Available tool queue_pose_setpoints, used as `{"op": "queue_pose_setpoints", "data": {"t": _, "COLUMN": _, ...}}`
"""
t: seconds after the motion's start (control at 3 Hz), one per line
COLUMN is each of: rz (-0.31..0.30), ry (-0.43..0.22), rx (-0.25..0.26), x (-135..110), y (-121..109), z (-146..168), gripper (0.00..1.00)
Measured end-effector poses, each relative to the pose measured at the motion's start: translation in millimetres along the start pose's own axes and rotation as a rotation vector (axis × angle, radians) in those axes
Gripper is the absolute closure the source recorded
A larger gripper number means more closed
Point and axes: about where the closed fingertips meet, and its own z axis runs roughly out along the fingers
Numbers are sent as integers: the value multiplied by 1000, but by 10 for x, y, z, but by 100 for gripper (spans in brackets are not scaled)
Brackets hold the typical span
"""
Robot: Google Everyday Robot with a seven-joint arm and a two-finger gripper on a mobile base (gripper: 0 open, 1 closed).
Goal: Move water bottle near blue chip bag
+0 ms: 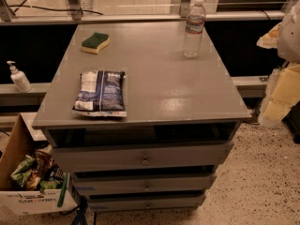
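While end effector [275,35] hangs right, water bottle [193,29] upright

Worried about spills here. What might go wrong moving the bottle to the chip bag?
The water bottle stands tall near the back edge of the table; a bump from the tool, at the picture's right edge, may topple it. The blue chip bag lies at the front edge and could be nudged off.

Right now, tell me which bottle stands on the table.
The water bottle, clear, at the far right; the white pump bottle sits on a ledge left. The gripper hangs right of the table.
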Motion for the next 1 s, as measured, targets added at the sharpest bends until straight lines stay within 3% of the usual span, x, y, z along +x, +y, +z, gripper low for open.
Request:
{"op": "queue_pose_setpoints", "data": {"t": 0.33, "rz": 3, "ry": -7, "rx": 4, "x": -10, "y": -19, "z": -4, "gripper": 0}}
{"op": "queue_pose_setpoints", "data": {"t": 0.67, "rz": 13, "ry": -76, "rx": 21, "x": -68, "y": -206, "z": 126, "gripper": 0}}
{"op": "queue_pose_setpoints", "data": {"t": 1.0, "rz": 40, "ry": -171, "rx": 39, "x": -183, "y": -585, "z": 399, "gripper": 0}}
